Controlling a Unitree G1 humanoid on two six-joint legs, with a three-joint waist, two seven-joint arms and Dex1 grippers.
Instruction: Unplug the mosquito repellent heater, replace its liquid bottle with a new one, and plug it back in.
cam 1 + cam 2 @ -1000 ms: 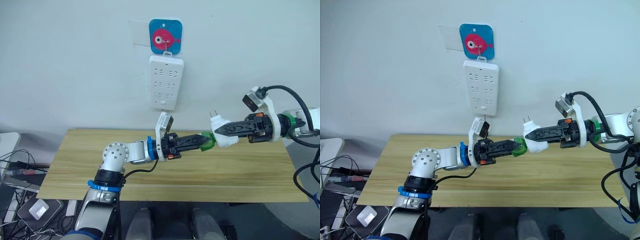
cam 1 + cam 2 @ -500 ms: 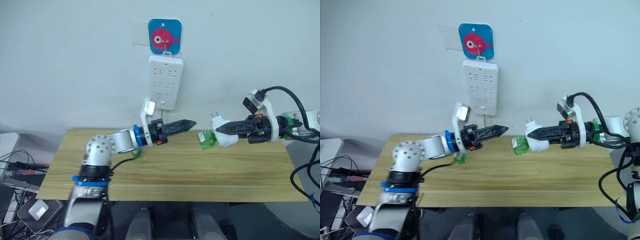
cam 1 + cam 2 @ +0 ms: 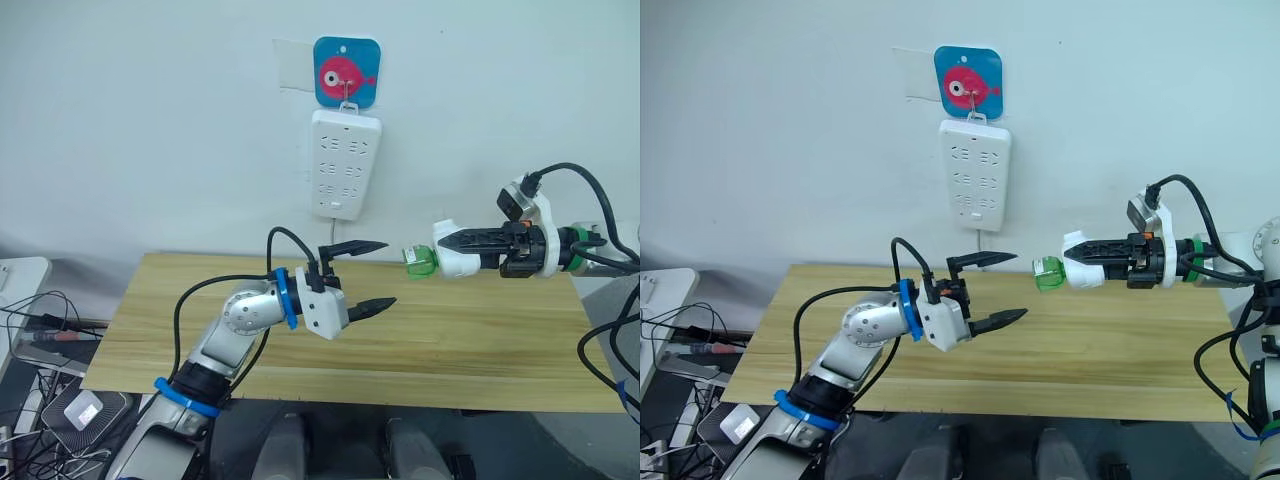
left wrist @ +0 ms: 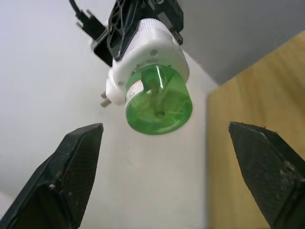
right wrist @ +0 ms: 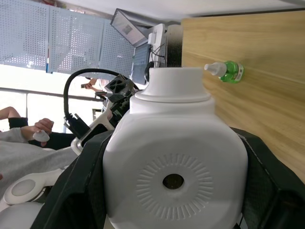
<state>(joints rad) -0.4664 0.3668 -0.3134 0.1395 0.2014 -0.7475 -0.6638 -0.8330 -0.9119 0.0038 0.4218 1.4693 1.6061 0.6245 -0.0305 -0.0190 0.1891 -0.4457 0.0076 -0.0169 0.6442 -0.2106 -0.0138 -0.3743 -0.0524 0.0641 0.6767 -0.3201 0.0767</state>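
Note:
The white mosquito repellent heater (image 3: 455, 256) hangs above the table's far right, with my right gripper (image 3: 462, 245) shut on it. Its vent hole faces the right wrist camera (image 5: 173, 181). A green liquid bottle (image 3: 420, 261) sticks out of its end toward my left gripper, prongs (image 4: 104, 98) to one side. My left gripper (image 3: 370, 275) is open wide above the table's middle, a short gap from that bottle (image 4: 157, 102), with nothing between its fingers (image 4: 71, 176). Another green bottle (image 5: 228, 71) with a white cap lies on the table.
A long white power strip (image 3: 345, 165) hangs on the wall under a blue fish hook (image 3: 346, 73), above the wooden table (image 3: 480, 350). Cables and boxes (image 3: 70, 410) sit on the floor to the left. A person's hand and sleeve (image 5: 28, 131) show in the right wrist view.
My left gripper, shut on the green bottle at the heater a second ago, has let go, pulled back left and opened wide. The heater with its bottle stays in my right gripper.

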